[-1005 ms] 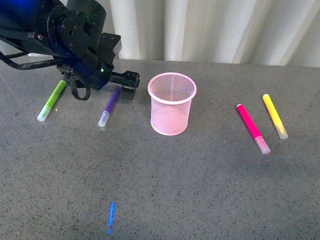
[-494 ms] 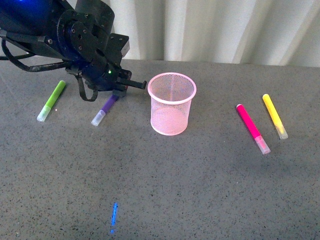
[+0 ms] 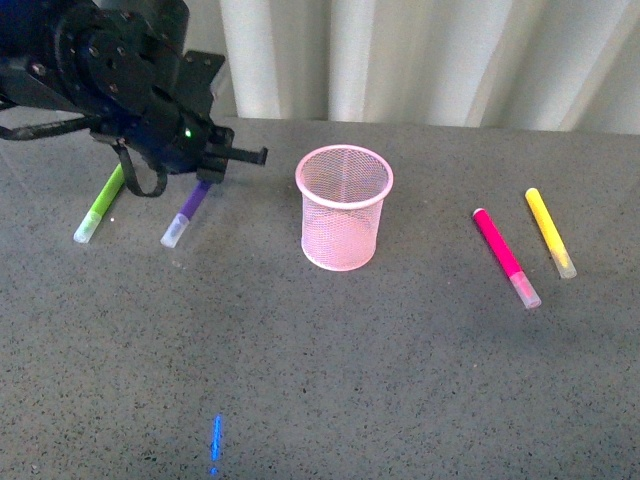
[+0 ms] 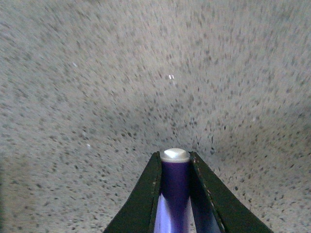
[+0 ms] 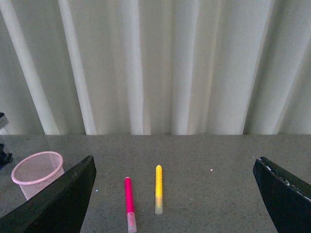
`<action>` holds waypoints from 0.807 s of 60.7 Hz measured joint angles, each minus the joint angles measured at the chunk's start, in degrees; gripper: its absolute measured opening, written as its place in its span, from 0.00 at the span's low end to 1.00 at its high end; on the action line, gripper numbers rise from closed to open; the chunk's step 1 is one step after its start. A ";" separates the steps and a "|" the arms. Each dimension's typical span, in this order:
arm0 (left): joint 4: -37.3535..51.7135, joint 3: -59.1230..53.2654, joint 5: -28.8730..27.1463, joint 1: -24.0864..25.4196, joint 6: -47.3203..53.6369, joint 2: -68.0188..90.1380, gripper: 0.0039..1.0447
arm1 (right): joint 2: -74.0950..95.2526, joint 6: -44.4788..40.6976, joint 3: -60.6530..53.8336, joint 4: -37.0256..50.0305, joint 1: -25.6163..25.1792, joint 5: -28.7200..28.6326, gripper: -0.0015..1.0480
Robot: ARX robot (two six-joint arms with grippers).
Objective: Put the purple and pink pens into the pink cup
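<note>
Purple pen [image 3: 186, 213] had risen off the surface [image 3: 400, 380], pinched in the left tool [image 4: 175, 161], cap hanging down, shifted away from the pink cup [image 3: 343, 207]; insertion still awaited.

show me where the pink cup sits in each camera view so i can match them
front: pink cup stands mid-table, between the purple pen and the pink pen.
left wrist: not in it; only the purple pen over the speckled table.
right wrist: the cup is partly behind a finger of the right pincer.
shared landmark: the pink pen beside the yellow marker, in the front and right wrist views.
</note>
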 joint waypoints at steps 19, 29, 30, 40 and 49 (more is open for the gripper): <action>16.24 -9.16 1.42 3.15 -7.63 -18.53 0.13 | 0.00 0.00 0.00 0.00 0.00 0.00 0.93; 25.16 -16.61 1.18 2.56 -13.99 -25.88 0.13 | 0.00 0.00 0.00 0.00 0.00 0.00 0.93; 26.38 -17.66 0.96 2.29 -14.73 -26.38 0.13 | 0.00 0.00 0.00 0.00 0.00 0.00 0.93; 34.12 -24.52 -0.24 -1.14 -20.46 -27.50 0.13 | 0.00 0.00 0.00 0.00 0.00 0.00 0.93; 40.70 -27.67 -1.86 -4.81 -24.83 -27.17 0.13 | 0.00 0.00 0.00 0.00 0.00 0.00 0.93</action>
